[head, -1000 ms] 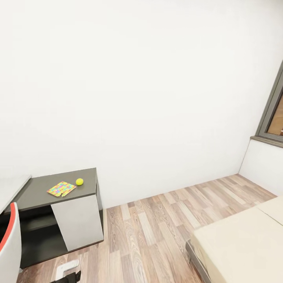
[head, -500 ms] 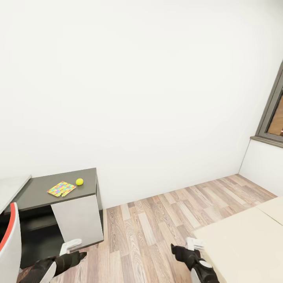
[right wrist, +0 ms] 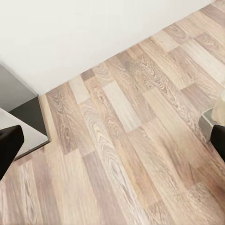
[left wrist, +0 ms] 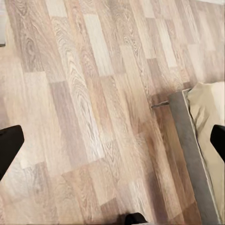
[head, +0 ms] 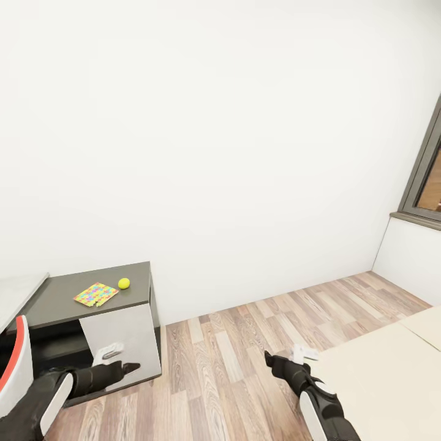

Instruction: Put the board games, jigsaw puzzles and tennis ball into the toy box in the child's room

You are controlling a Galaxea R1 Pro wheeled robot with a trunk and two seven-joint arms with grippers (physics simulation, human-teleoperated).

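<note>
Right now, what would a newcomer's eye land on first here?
Probably the bright jigsaw puzzle and the yellow tennis ball just beside it, both vividly coloured, lying on the dark lower section of the table at the head view's left. Next, the left gripper and right gripper held over wood floor, jaws apart and empty.

The head view looked forward and down from high up across the floor [head: 226, 343] toward a white wall [head: 233, 153], with the table [head: 92, 300] at its left and the bed [head: 386, 373] at its lower right. The left wrist view faced steeply down, close over the floor [left wrist: 93, 117], taking in the bed's corner [left wrist: 197, 122]. The right wrist view looked down more obliquely over the floor [right wrist: 126, 150] to the wall's foot [right wrist: 93, 37] and the table's base [right wrist: 23, 122]. All three shared the planked floor between table and bed.
</note>
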